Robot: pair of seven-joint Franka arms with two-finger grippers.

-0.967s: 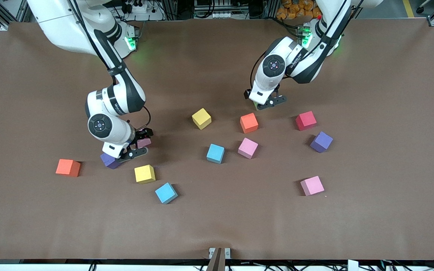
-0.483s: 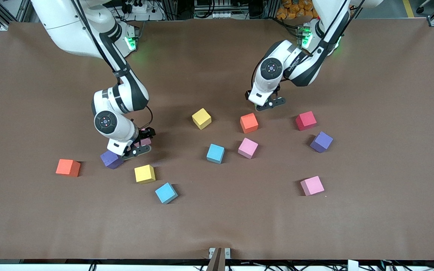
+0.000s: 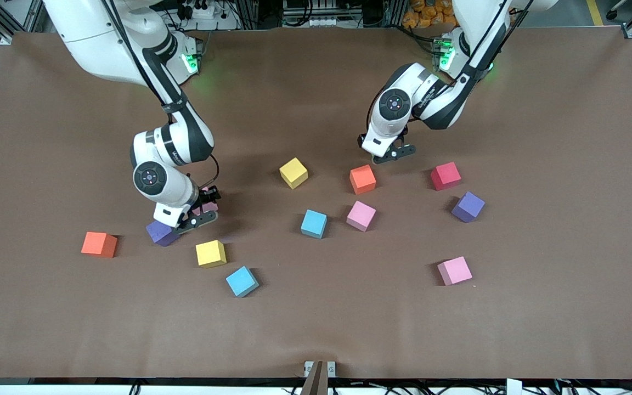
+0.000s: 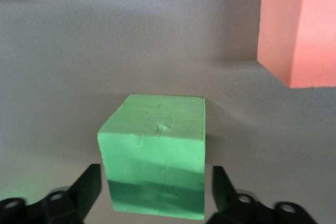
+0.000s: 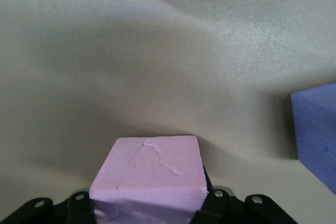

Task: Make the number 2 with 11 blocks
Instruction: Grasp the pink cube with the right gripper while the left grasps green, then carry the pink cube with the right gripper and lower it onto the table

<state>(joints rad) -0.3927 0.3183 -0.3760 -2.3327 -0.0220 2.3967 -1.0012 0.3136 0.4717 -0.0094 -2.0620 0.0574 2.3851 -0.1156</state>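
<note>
While none of the cubes touched another, no part of the number 2 had yet been laid, and you had no tray, box or other container in view, only the brown table (image 3: 316, 329).

Lowest in the frame lay the near light blue cube (image 3: 242, 281) and the near pink cube (image 3: 454, 270), then the near yellow cube (image 3: 210, 253) and the near orange cube (image 3: 99, 244).

Toward the right arm's end, at mid-height in the frame, the right gripper (image 3: 198, 214) was clamped on the gripped pink cube (image 5: 147, 182), its fingers pressed flat to two facing sides, just beside a purple cube (image 3: 161, 232).

At the frame's centre sat the second light blue cube (image 3: 314, 223) and the middle pink cube (image 3: 361, 215). A second purple cube (image 3: 468, 206) and a red cube (image 3: 446, 175) lay toward the left arm's end.

Higher in the frame came the far orange cube (image 3: 362, 179) and the far yellow cube (image 3: 293, 172). Just above the orange one, the left gripper (image 3: 390, 156) straddled the green cube (image 4: 157, 150), its fingers (image 4: 86, 184) apart, with a gap showing on each side.

Judged by their matte, dented faces, the cubes were probably light, slightly soft foam. You would best take each across two parallel flat sides, squarely and low, since a corner grip might let it twist.
</note>
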